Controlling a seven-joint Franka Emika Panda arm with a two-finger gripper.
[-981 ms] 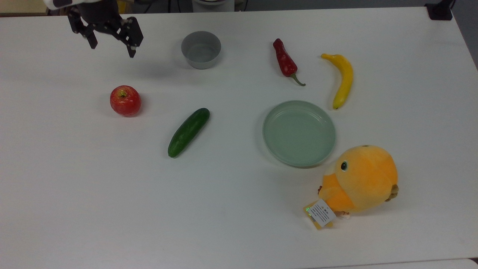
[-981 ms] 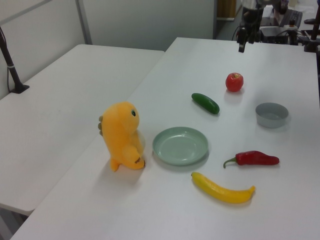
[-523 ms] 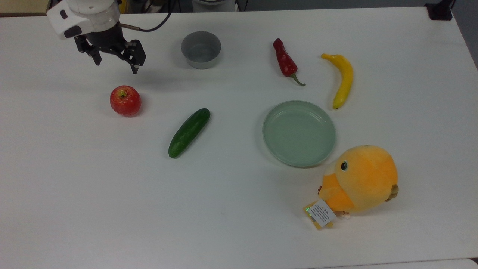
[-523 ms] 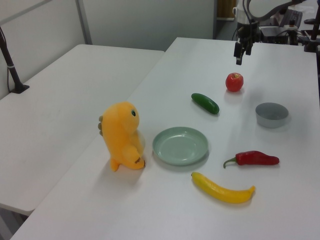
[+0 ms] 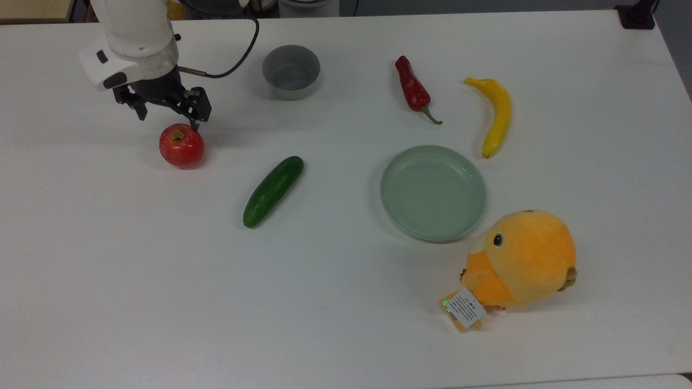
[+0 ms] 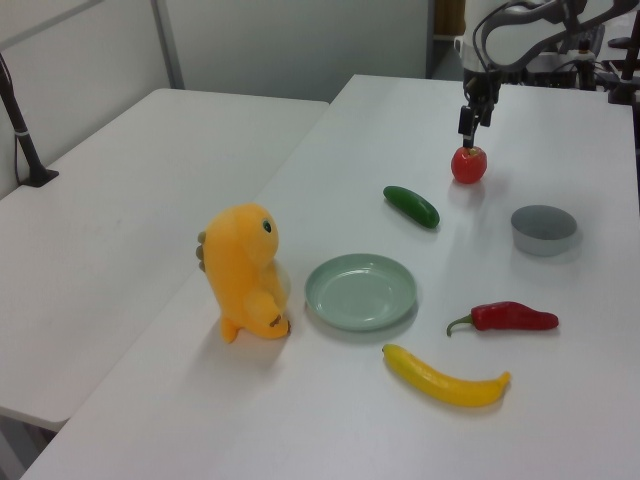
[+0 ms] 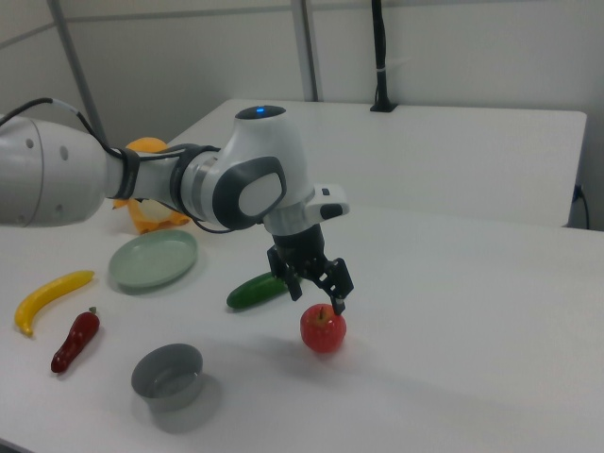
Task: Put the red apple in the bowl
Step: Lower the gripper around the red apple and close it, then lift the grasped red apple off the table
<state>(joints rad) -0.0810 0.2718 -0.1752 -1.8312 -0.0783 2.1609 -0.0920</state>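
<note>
While poised just above the red apple (image 5: 181, 145), hangs spread wide, fingers pointing down, nothing between them: the gripper (image 5: 167, 115), jaws parted broadly enough to straddle the fruit, presumably so a straight drop can bring a pad to either flank. Sits directly beneath and slightly toward the top view's bottom of the fingertips, upright on the white table (image 5: 346, 324), stem dimple facing up, apparently untouched, though one fingertip (image 7: 339, 304) looks close to its upper shoulder in the right view. Stands well off to the top view's right of the hand, open mouth up and empty: the bowl (image 5: 291, 71), with bare tabletop between it and the hand, so a lift and a short sideways carry should meet no obstacle. Lies farther out on the same side but toward the top view's bottom, the cucumber (image 5: 273, 190), well away from that path. Rest much farther off still, beyond the bowl in the top view: the chili pepper (image 5: 413, 88), the banana (image 5: 494, 114), the pale-green plate (image 5: 432, 192) and the orange plush toy (image 5: 521, 259), none likely to matter. Judging by all this: approach phase, grasp not yet made; next, probably a descent to centre the fruit between the pads before closing, since a round glossy skin could slip from an off-centre pinch.
</note>
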